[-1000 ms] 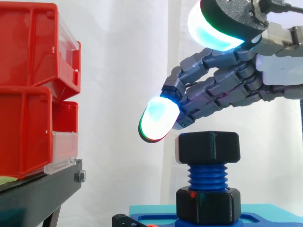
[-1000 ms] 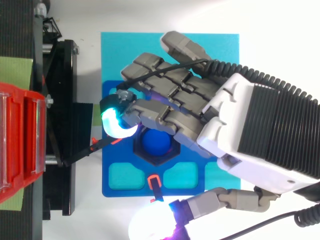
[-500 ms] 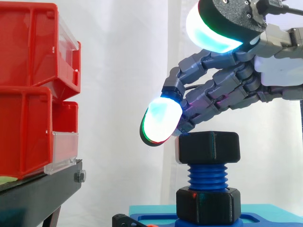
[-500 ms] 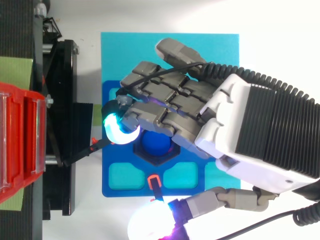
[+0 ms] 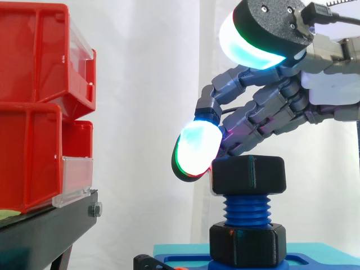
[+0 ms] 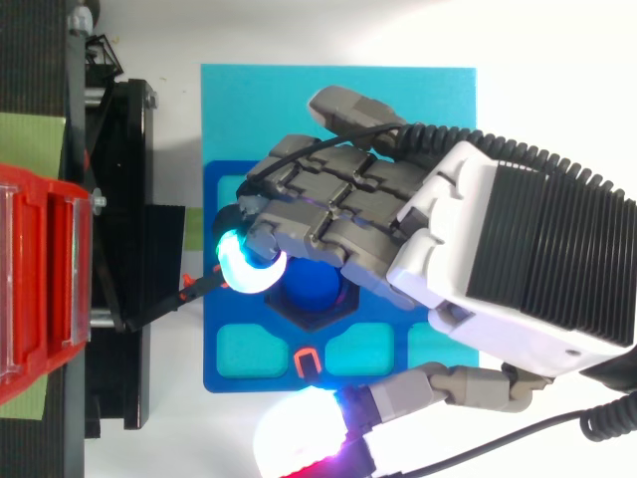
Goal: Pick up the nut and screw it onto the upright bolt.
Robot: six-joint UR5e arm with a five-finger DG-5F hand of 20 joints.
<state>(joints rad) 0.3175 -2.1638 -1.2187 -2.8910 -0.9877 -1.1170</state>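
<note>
Clearly the nut (image 5: 250, 175) is already on the upright bolt (image 5: 246, 211): in the side view it sits level at the top of the blue thread, with several turns bare between it and the black collar (image 5: 244, 243) on the blue base (image 5: 315, 260). The hand (image 5: 281, 107) bends its fingers down over the nut's top, and one glowing pad (image 5: 196, 151) lies against the nut's upper left corner, probably to push it round. The thumb (image 5: 247, 48) is lifted well clear, so this is a hook rather than a pinch. The red bins (image 5: 34, 112) stand well apart on the left.

From above, the hand (image 6: 498, 259) covers only the back part of the nut, and the bolt's blue top (image 6: 311, 289) shows just beside the curled pad (image 6: 249, 269). Most of the screwing looks undone.
</note>
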